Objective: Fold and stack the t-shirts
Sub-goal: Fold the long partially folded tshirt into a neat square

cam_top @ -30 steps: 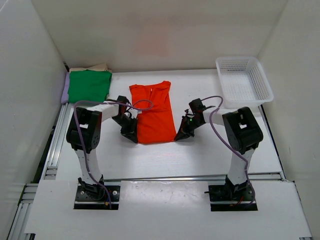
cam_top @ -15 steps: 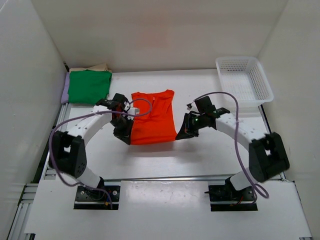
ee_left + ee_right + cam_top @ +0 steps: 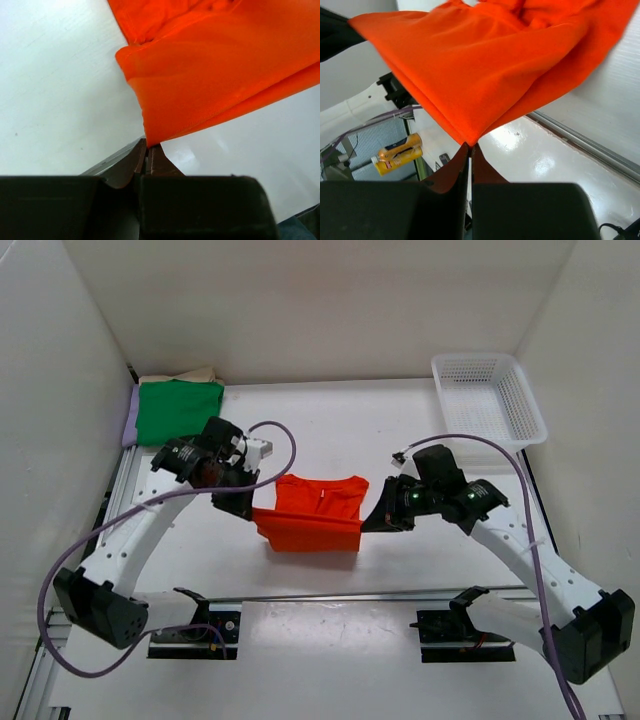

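In mid-air, left gripper and right gripper tight on orange-red t-shirt, corners hidden.

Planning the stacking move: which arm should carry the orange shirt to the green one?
Left, likely: left gripper pinches the orange shirt at the corner nearer the green shirt; right gripper holds the far corner.

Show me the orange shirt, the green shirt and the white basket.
orange-red t-shirt (image 3: 312, 520), top view, middle of cloth.
green t-shirt (image 3: 178, 412), top view, middle of folded cloth.
white basket (image 3: 487, 405), top view, bare mesh floor.
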{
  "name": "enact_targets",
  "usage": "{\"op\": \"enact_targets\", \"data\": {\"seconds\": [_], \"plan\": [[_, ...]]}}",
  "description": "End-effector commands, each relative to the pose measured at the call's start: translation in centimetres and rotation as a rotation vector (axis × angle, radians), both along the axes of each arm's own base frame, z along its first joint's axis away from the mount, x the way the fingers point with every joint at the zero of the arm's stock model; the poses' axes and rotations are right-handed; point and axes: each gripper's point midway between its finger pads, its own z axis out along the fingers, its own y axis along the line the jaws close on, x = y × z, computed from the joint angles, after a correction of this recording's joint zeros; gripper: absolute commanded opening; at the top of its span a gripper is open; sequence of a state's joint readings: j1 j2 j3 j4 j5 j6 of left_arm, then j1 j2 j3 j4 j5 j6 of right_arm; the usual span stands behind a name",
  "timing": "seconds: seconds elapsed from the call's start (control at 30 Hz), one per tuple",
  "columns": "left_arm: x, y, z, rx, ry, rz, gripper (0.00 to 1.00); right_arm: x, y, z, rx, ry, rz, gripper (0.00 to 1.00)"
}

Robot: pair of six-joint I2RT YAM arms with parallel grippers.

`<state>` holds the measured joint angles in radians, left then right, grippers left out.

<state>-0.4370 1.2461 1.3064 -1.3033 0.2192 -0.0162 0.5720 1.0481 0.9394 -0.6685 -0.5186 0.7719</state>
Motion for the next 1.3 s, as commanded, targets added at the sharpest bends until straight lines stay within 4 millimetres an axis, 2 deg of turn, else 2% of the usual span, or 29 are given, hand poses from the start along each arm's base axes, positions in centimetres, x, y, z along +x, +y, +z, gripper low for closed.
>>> {"op": "enact_targets", "data": {"seconds": [0.0,0.13,0.17,0.23,0.3,0.43,0.5,0.57,0.73,0.87,0.9,0.97,1.03,1.07,1.13,1.17,1.27], "plan": [[0.4,2.2,0.7,0.128,0.045,0.036,0.11,1.0,-1.1,-0.4,-0.093,0.010,-0.063,0.00],[2.8,0.3,0.9,0.077,0.074,0.027,0.11,3.2,-1.3,-1.4,-0.142,0.015,-0.080,0.00],[3.0,-0.1,0.8,0.054,0.096,0.026,0.11,3.5,-1.2,-1.2,-0.140,0.012,-0.080,0.00],[3.6,-1.1,-0.3,0.037,0.152,0.015,0.11,4.4,-1.6,-1.2,-0.149,0.003,-0.105,0.00],[4.0,-2.3,-1.0,-0.021,0.203,0.003,0.11,4.8,-1.7,-0.8,-0.143,-0.006,-0.115,0.00],[4.8,-3.8,-0.9,-0.129,0.272,0.006,0.11,5.0,-1.8,-0.7,-0.139,0.008,-0.137,0.00],[5.3,-3.7,-1.1,-0.136,0.285,0.020,0.11,6.0,-2.0,-0.7,-0.129,0.003,-0.165,0.00],[6.1,-3.0,-1.5,-0.148,0.291,0.054,0.11,6.1,-1.9,-1.3,-0.137,0.016,-0.164,0.00],[8.5,-3.1,-2.7,-0.177,0.312,0.085,0.11,8.6,-1.9,-2.9,-0.142,0.039,-0.208,0.00],[10.9,-3.2,-3.1,-0.212,0.318,0.107,0.11,11.7,-1.7,-3.5,-0.142,0.056,-0.248,0.00],[11.4,-3.3,-3.3,-0.213,0.314,0.106,0.11,12.5,-1.3,-2.9,-0.136,0.044,-0.249,0.00],[12.6,-3.5,-4.1,-0.224,0.329,0.113,0.11,14.1,-1.4,-3.8,-0.147,0.067,-0.267,0.00],[13.4,-3.3,-4.8,-0.222,0.339,0.124,0.11,15.3,-1.2,-3.7,-0.143,0.082,-0.290,0.00],[14.0,-3.1,-5.7,-0.218,0.360,0.137,0.11,16.1,-1.2,-4.5,-0.144,0.101,-0.294,0.00],[14.9,-3.0,-5.8,-0.229,0.357,0.144,0.11,17.4,-1.1,-5.0,-0.143,0.123,-0.316,0.00],[15.1,-3.1,-6.7,-0.226,0.372,0.147,0.11,17.8,-0.9,-5.3,-0.146,0.128,-0.316,0.00],[16.8,-2.5,-7.5,-0.234,0.356,0.169,0.11,19.4,-0.9,-6.7,-0.163,0.155,-0.337,0.00]]}}
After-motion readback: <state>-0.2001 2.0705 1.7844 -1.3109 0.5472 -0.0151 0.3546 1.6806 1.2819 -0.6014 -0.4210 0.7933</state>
